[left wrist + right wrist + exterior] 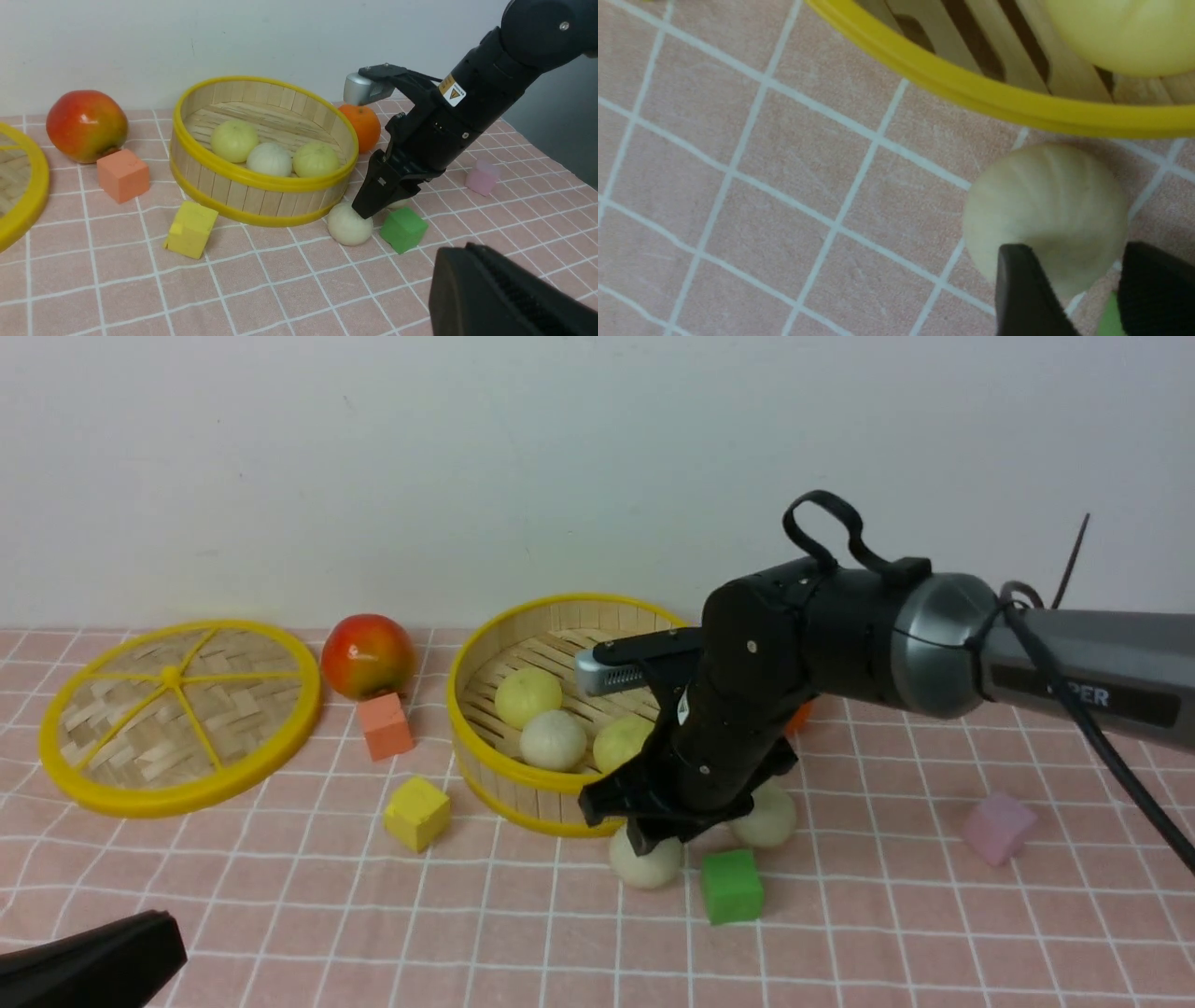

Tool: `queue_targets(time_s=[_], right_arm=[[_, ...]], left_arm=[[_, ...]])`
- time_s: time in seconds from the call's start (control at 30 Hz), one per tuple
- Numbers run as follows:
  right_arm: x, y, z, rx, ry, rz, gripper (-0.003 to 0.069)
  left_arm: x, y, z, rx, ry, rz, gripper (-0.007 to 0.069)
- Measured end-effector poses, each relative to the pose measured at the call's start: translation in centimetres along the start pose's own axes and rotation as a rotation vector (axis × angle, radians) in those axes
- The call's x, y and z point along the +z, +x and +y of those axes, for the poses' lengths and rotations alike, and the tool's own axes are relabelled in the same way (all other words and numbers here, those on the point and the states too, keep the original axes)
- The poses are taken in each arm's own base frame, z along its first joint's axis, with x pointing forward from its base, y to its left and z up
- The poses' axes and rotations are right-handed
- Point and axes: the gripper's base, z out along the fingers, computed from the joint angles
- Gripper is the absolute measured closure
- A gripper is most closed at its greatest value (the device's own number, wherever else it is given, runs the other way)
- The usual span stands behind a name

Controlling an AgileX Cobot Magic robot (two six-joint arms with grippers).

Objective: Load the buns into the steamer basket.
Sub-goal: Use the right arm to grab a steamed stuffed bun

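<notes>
Just above the off-white bun (1045,205) that lies straight below on the tabletop (784,196), just outside the steamer basket (971,95), the right tool (1078,284) stands wide, holding nothing.

The table (280,933) is pink with white lines. On it sit the steamer basket (532,798), a lid (177,714), an apple (367,655), blocks (416,814) and two buns (646,866).

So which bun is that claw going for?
Find the bamboo steamer basket with yellow rims. Just outside its front wall an off-white bun lies under the right gripper. Unlike the other loose bun, it sits left of the green cube.
</notes>
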Motion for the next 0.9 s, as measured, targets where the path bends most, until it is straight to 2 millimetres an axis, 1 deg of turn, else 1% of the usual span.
queue_targets(time_s=[0.17,0.53,0.73,0.87,0.9], right_arm=[[-0.4,-0.5,0.1,-0.006,-0.004,-0.041,0.0353],[1.3,-0.3,0.0,0.016,-0.013,-0.019,0.0353],[1.3,-0.4,0.0,0.017,-0.014,-0.027,0.0354],[1.3,-0.4,0.0,0.017,-0.015,-0.027,0.0368],[1.4,-0.4,0.0,0.017,-0.014,-0.027,0.0383]], left_arm=[[0.0,0.0,0.0,0.0,0.0,0.001,0.0606],[0.0,0.0,0.0,0.0,0.0,0.001,0.0596],[0.0,0.0,0.0,0.0,0.0,0.001,0.0594],[0.0,0.0,0.0,-0.001,0.0,0.001,0.0587],[0.0,0.0,0.0,-0.001,0.0,0.001,0.0585]])
